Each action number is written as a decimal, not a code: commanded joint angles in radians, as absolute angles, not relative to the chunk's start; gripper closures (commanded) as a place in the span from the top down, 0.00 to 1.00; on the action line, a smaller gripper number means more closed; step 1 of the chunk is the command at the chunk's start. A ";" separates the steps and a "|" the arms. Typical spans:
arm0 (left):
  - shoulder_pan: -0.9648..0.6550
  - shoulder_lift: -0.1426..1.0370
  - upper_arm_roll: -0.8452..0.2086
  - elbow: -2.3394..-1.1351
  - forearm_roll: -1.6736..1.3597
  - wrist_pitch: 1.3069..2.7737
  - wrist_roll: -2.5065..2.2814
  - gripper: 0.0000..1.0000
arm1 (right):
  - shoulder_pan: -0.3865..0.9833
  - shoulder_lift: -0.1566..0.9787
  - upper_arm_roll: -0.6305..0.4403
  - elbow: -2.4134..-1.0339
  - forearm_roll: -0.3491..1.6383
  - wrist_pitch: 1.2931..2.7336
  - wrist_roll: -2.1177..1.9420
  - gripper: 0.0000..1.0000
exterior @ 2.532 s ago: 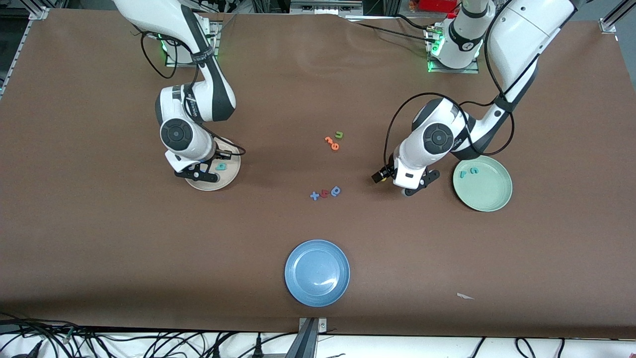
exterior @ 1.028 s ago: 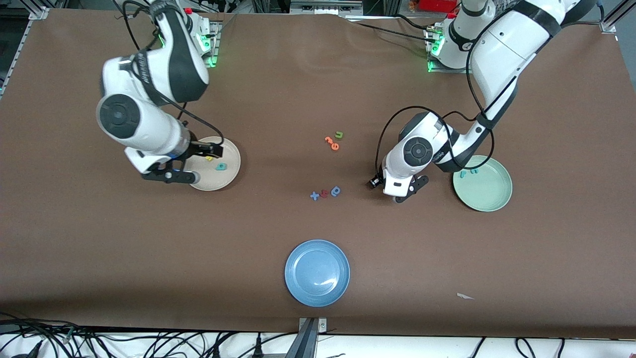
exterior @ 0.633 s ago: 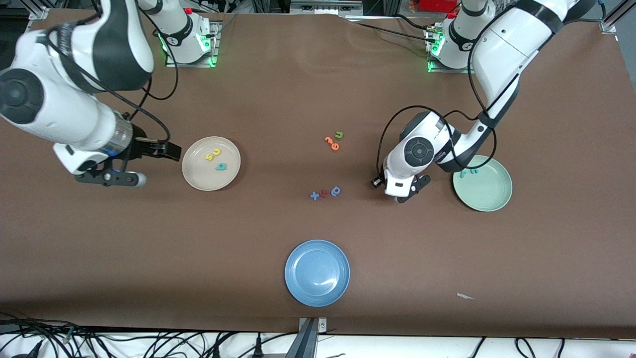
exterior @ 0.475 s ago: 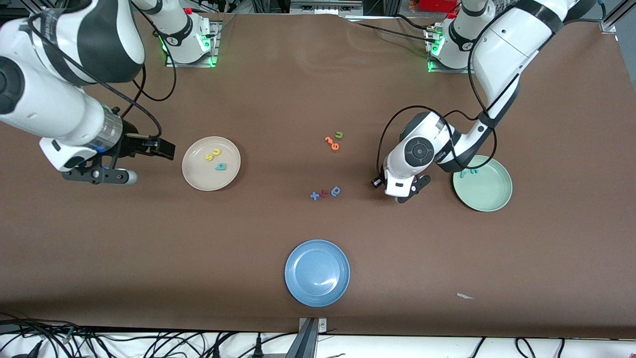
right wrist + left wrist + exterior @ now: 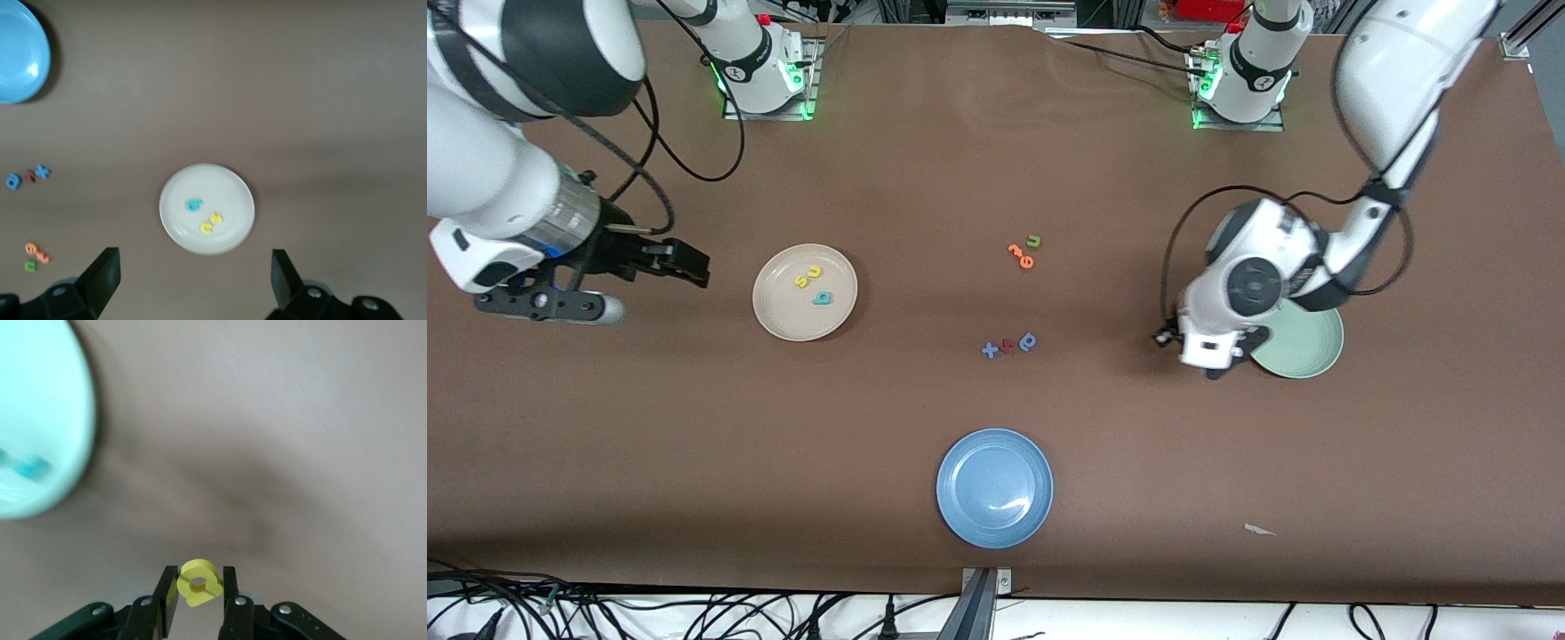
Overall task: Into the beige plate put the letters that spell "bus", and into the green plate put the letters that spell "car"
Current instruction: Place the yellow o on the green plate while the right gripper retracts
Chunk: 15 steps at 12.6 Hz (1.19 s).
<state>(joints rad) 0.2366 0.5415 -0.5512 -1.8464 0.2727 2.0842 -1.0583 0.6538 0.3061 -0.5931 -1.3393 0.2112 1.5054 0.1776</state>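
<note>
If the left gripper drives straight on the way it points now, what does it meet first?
Probably bare table. The left gripper, shut on the yellow a, points down beside the green plate, not over it; depth is unclear.

a: where does the front view look from?
b: high up across the table (image 5: 925,160), facing both bases, taking in all of it

a: and the right wrist view?
b: high and looking straight down; it shares the beige plate (image 5: 207,209) (image 5: 805,292), the blue plate (image 5: 20,50) (image 5: 994,487) and the loose letters with the front view

a: the left wrist view?
b: close and low, past its own fingers (image 5: 230,600); it shares only the green plate (image 5: 40,420) (image 5: 1303,347)
</note>
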 commanded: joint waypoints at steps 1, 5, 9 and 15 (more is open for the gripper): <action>0.401 0.471 -0.571 -1.870 0.250 1.975 -0.793 0.01 | 0.453 0.239 -0.365 -1.339 0.111 1.424 0.158 1.00; 0.570 0.486 -0.568 -1.873 0.258 1.939 -0.510 0.04 | 0.177 0.137 -0.043 -1.448 0.014 1.469 0.161 1.00; 0.614 0.572 -0.560 -1.879 0.268 2.031 -0.456 0.12 | 0.072 -0.035 0.023 -1.706 0.002 1.644 0.126 1.00; 0.630 0.565 -0.561 -1.873 0.267 2.017 -0.454 1.00 | 0.018 -0.020 0.064 -1.667 0.011 1.641 0.129 1.00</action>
